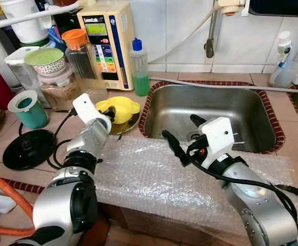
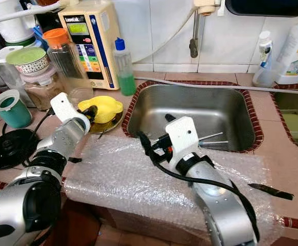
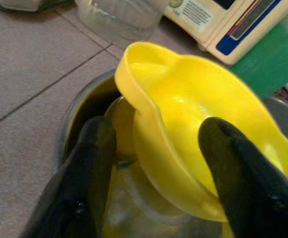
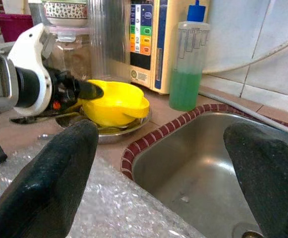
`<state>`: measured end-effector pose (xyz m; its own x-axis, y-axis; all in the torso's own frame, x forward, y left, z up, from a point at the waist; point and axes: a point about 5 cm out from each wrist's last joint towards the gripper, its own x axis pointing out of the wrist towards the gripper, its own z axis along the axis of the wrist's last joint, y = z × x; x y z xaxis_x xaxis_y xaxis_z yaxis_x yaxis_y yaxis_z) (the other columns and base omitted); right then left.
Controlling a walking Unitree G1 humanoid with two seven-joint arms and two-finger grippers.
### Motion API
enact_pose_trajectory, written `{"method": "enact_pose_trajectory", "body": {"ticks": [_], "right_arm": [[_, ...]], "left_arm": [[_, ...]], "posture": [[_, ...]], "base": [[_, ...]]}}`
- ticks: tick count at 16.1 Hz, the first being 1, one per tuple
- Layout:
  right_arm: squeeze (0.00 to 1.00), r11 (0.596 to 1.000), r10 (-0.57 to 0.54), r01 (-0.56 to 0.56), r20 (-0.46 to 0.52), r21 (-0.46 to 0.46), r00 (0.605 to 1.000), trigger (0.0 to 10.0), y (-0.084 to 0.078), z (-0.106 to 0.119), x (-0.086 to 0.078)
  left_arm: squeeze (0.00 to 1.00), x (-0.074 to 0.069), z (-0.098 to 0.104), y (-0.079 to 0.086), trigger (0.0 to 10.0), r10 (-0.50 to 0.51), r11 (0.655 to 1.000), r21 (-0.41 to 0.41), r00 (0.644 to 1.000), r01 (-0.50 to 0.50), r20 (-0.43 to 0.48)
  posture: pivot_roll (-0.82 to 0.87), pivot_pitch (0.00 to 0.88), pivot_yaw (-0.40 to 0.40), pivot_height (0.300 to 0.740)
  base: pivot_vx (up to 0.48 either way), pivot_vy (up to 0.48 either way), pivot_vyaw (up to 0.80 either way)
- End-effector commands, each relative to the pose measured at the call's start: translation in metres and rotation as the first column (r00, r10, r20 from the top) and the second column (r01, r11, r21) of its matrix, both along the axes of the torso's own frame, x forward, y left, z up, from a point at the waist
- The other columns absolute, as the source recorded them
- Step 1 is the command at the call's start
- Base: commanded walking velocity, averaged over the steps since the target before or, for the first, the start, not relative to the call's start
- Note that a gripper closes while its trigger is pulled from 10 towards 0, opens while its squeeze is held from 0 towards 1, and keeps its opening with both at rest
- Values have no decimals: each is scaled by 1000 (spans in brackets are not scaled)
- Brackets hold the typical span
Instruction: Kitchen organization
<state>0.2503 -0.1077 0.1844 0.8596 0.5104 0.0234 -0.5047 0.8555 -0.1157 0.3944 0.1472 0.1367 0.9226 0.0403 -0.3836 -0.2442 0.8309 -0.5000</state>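
1. Left gripper [image 3: 148, 163]: black fingers [image 3: 79, 183] straddle the rim of the yellow bowl [image 1: 119, 108], one outside, one inside; contact is not certain, so grasp cannot be told.
2. Yellow bowl sits tilted in a steel dish [image 1: 128, 125], just beside the sink [image 1: 210, 115].
3. Right gripper [image 1: 182, 134]: jaws spread wide, empty, over the sink's near edge and bubble wrap [image 1: 154, 179].
4. Green soap bottle [image 1: 139, 66] behind the sink corner.

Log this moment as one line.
left gripper: fingers straddle yellow bowl rim, on metal plate | right gripper: open over sink edge
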Motion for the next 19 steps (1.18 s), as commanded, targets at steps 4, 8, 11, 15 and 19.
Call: {"method": "enact_pose_trajectory", "body": {"ticks": [4,8,11,15,19], "right_arm": [[0,999,-14,14,2,-50,1000,10000,1,-5,3],[0,997,53,-56,-53,-57,997,10000,4,-12,0],[0,995,66,-70,-53,-65,996,10000,6,-14,0],[0,995,72,-76,-69,-67,995,10000,3,-17,0],[0,994,73,-79,-76,-77,994,10000,3,-20,2]], "left_arm": [[0,3,4,8,0,-9,999,31,1000,10,-29],[0,4,6,7,0,-10,1000,23,1000,11,-18],[0,5,7,9,0,-14,999,31,1000,15,-15],[0,6,10,13,0,-8,998,57,1000,7,15],[0,6,13,17,0,2,997,79,997,-7,71]], "posture": [[-158,0,160,740],[-153,0,168,740],[-152,0,169,740],[-150,0,170,740],[-146,0,165,740]], "base": [[0,0,0],[0,0,0],[0,0,0],[0,0,0],[0,0,0]]}}
